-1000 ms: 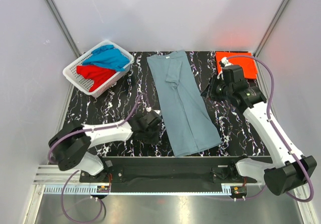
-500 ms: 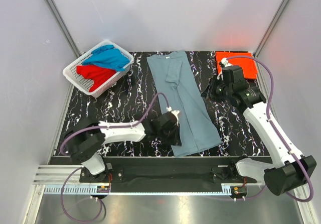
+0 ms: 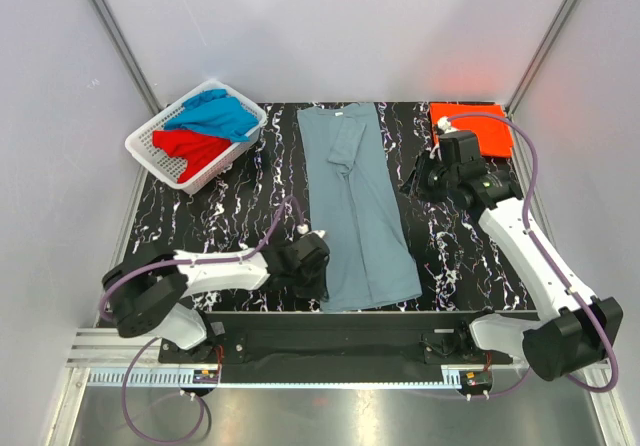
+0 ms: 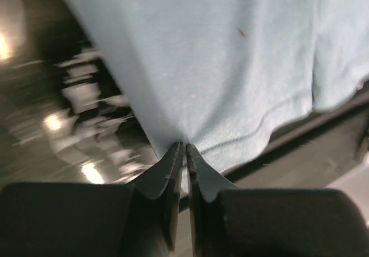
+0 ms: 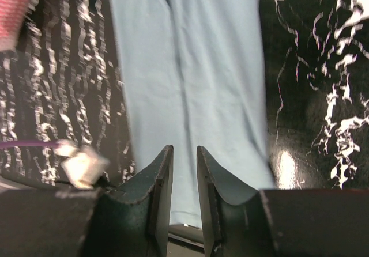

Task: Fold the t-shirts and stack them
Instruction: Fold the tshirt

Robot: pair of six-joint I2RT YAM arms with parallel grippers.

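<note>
The grey-blue shirt (image 3: 355,206) is lying in the middle of the table (image 3: 230,206) as one long narrow strip. Its sides are already folded in, the collar is at the far end and the hem is at the near edge. The left gripper (image 4: 184,148) is pinching this shirt at the near left corner of the hem. Its two fingers are pressing almost together, with only the thin cloth between them. I think it is holding the corner there because the strip was lying slanted, so the hem end must be dragged left along the table to straighten it. The cloth is soft, so a grip on one corner alone is probably letting the other corner sag or drag.

The right gripper (image 5: 183,150) is hovering above the table, just beside the right edge of the strip, toward its far half. Its fingers are standing a little apart and are holding nothing. Perhaps it is placed there to take the other hem corner.

The orange-red shirt (image 3: 490,131) is lying folded in the far right corner, I suppose as the start of the stack. The bright blue shirt (image 3: 215,116) and the red shirt (image 3: 190,146) are lying crumpled in the basket (image 3: 150,151) at the far left, not yet folded.
</note>
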